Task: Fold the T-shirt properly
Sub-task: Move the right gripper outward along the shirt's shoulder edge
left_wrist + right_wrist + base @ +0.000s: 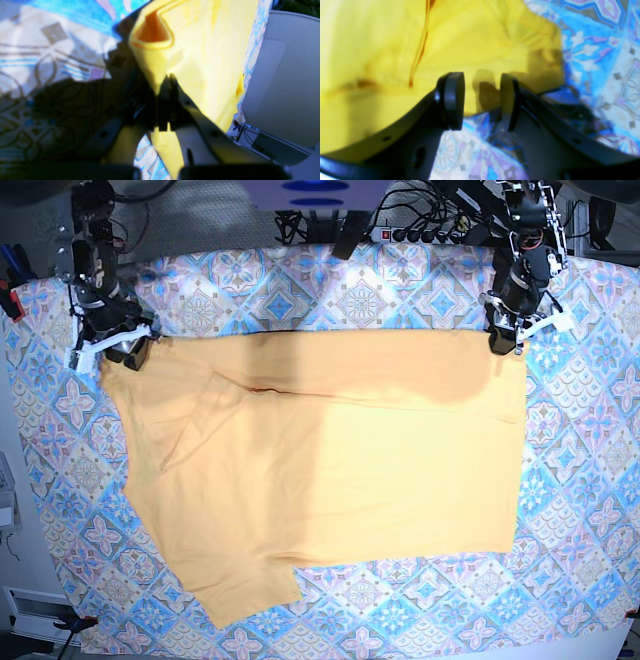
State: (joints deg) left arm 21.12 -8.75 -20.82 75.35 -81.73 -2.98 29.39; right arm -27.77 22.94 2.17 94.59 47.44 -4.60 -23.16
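Observation:
The pale orange-yellow T-shirt point(340, 470) lies spread flat across the patterned tablecloth point(380, 290), with a sleeve sticking out at the front left. My left gripper point(503, 340) is at the shirt's far right corner. In the left wrist view it point(167, 82) is shut on a fold of the shirt point(205, 50), and fabric runs down between the fingers. My right gripper point(125, 352) is at the shirt's far left corner. In the right wrist view it point(482, 100) is open, its pads apart just above the edge of the shirt point(382, 37).
Cables and a power strip point(400, 225) lie beyond the table's left edge. A pale grey panel point(282, 75) stands off the table's side near my right arm. Tablecloth shows around the shirt on all sides.

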